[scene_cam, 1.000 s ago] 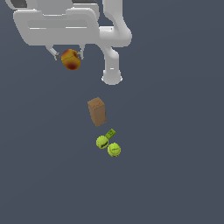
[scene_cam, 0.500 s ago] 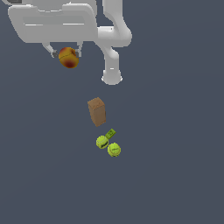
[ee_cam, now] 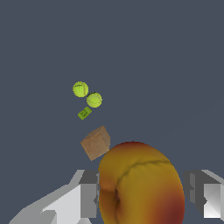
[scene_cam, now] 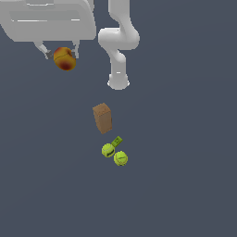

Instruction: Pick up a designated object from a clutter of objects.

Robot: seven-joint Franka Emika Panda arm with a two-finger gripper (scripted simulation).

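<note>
Tool (scene_cam: pixel 61 52) clamped around fruit (scene_cam: pixel 64 59).

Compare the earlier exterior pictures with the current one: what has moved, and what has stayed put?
The gripper, shut on the peach-like fruit, has drifted slightly towards the exterior view's left and a little upward, carrying the fruit with it. The brown box, the two yellow-green balls and the tiny green block have not moved.
</note>
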